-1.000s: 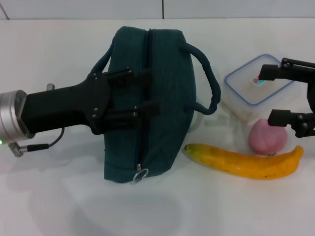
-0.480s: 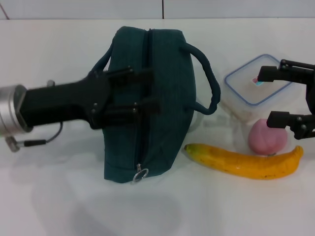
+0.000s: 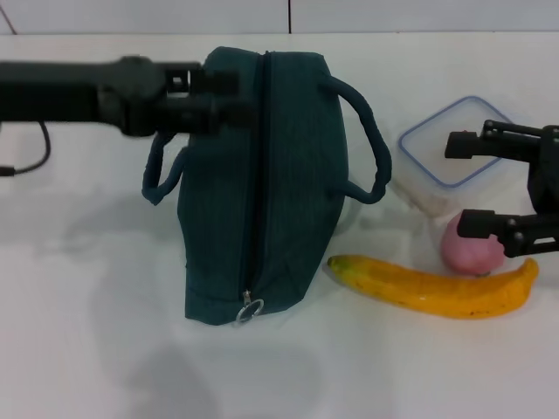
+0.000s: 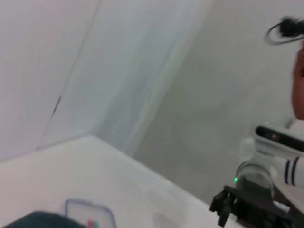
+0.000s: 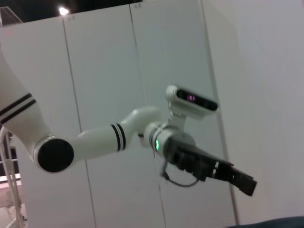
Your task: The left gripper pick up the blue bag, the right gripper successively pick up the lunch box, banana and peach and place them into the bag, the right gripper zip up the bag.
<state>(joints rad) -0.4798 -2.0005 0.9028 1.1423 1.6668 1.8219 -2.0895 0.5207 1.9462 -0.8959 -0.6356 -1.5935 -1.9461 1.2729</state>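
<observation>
The blue bag [image 3: 288, 175] lies on the white table with its zip open and the zip pull [image 3: 251, 310] at the near end. My left gripper [image 3: 231, 94] is blurred and reaches from the left over the bag's far left part, above the left handle [image 3: 162, 170]. In the right wrist view the left gripper [image 5: 240, 183] stands in the air. My right gripper [image 3: 458, 185] is open and empty, between the lunch box [image 3: 428, 148] and the peach [image 3: 467, 249]. The banana [image 3: 428, 288] lies in front of the peach.
The bag's right handle [image 3: 371, 148] loops toward the lunch box. The left wrist view shows the lunch box [image 4: 90, 213], a corner of the bag [image 4: 38, 221] and my right arm [image 4: 256, 175] farther off. A table seam runs along the back.
My left gripper has swung from over the bag's middle toward the far left. The bag's left handle now shows below it. My right gripper has shifted slightly left.
</observation>
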